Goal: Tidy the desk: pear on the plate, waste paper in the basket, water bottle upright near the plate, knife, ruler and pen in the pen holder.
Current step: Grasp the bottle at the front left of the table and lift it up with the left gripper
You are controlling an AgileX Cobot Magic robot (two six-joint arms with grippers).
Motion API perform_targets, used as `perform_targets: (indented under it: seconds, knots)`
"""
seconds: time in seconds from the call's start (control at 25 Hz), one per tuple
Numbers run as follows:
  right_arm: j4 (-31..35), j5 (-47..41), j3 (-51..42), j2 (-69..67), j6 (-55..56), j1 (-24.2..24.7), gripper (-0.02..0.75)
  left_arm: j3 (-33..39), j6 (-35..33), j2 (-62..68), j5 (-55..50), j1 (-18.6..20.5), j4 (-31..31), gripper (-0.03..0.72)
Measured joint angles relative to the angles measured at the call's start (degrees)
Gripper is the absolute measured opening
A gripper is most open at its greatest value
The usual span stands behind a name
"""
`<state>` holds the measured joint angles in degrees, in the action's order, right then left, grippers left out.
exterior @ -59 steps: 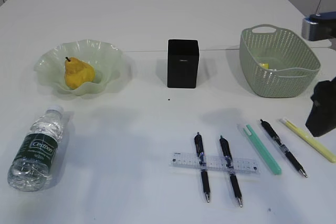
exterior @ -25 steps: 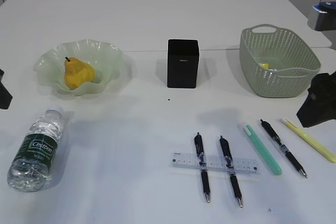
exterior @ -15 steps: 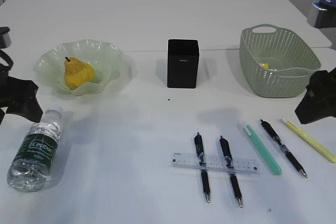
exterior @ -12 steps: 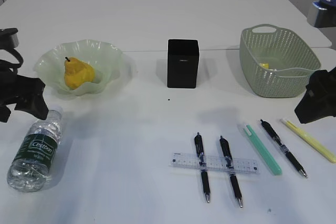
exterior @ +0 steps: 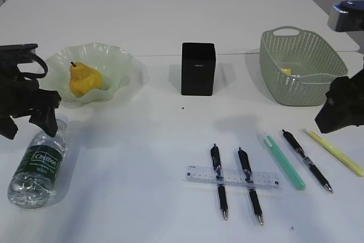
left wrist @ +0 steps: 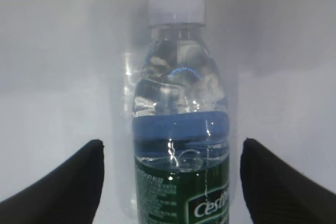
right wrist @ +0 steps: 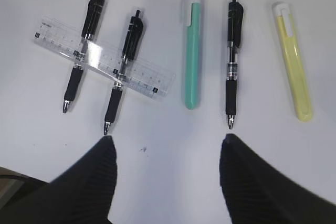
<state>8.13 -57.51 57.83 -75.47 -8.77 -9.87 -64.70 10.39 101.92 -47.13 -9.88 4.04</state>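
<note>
I see my left gripper (left wrist: 168, 182) jaws spread wide astride the lying water bottle (left wrist: 178, 129); right gripper (right wrist: 165, 174) jaws wide, empty, above the pens.

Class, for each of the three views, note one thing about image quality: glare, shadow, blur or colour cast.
Exterior view: soft, even light; faint shadows beside the pen holder and basket. Left wrist view: bluish cast, highlights glinting on the water bottle, and the left gripper fingers are soft dark blurs. Right wrist view: the ruler markings are sharp, while the right gripper fingers are blurred.
</note>
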Motion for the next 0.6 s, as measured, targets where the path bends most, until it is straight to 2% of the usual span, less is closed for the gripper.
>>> perform_targets:
  seconds: [0.12,0.24,0.4,0.6]
  knots:
    - [0.00,0.32,0.00,-0.62,0.00,0.00,0.460,-0.09,1.25,1.40,0.27,-1.99,-1.83,0.575]
    - [0.00,0.53,0.00,-0.98,0.00,0.00,0.460,-0.09,6.02,2.15,1.15,-3.35,-5.65,0.574]
    - [0.00,0.53,0.00,-0.98,0.00,0.00,0.461,-0.13,9.11,2.18,1.82,-3.61,-7.67,0.573]
    - [0.00,0.53,0.00,-0.98,0.00,0.00,0.460,-0.22,9.43,3.01,2.18,-3.61,-7.98,0.574]
